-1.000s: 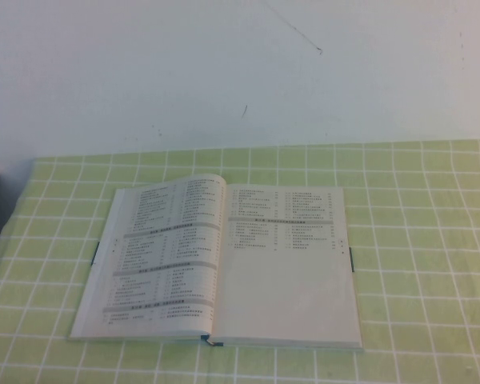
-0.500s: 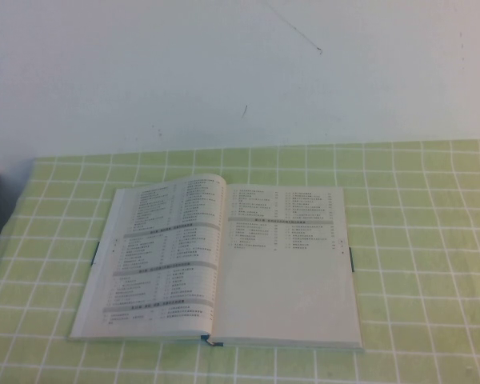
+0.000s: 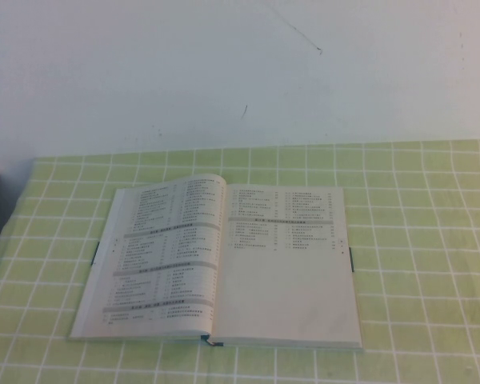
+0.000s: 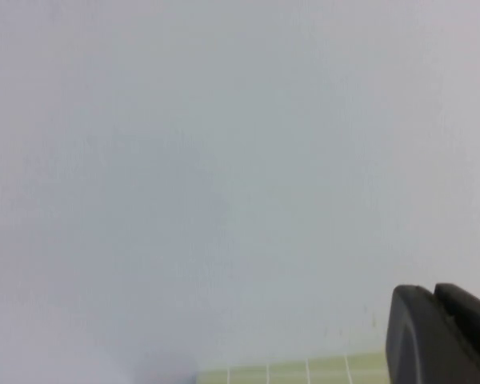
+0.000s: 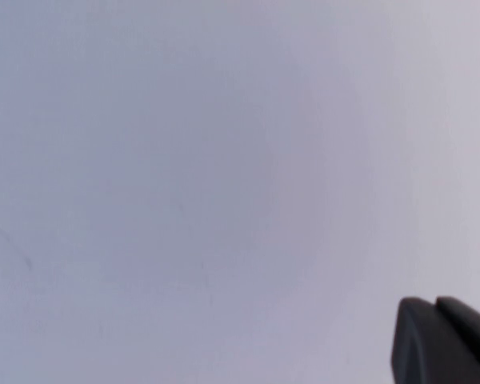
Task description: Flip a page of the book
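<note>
While the book (image 3: 220,264) lies open flat on the green checked tablecloth (image 3: 416,240), its right page (image 3: 288,268) lies flat, top half w/ list text. Left gripper (image 4: 444,336) & right gripper (image 5: 444,340) face the white wall (image 3: 224,72), away from the book.

A bare staged robot test bench rather than a lived-in room: a table under a green cloth with a white grid (image 3: 416,240) (slightly wrinkled), and directly behind that cloth a plain white scuffed wall (image 3: 224,72).
</note>
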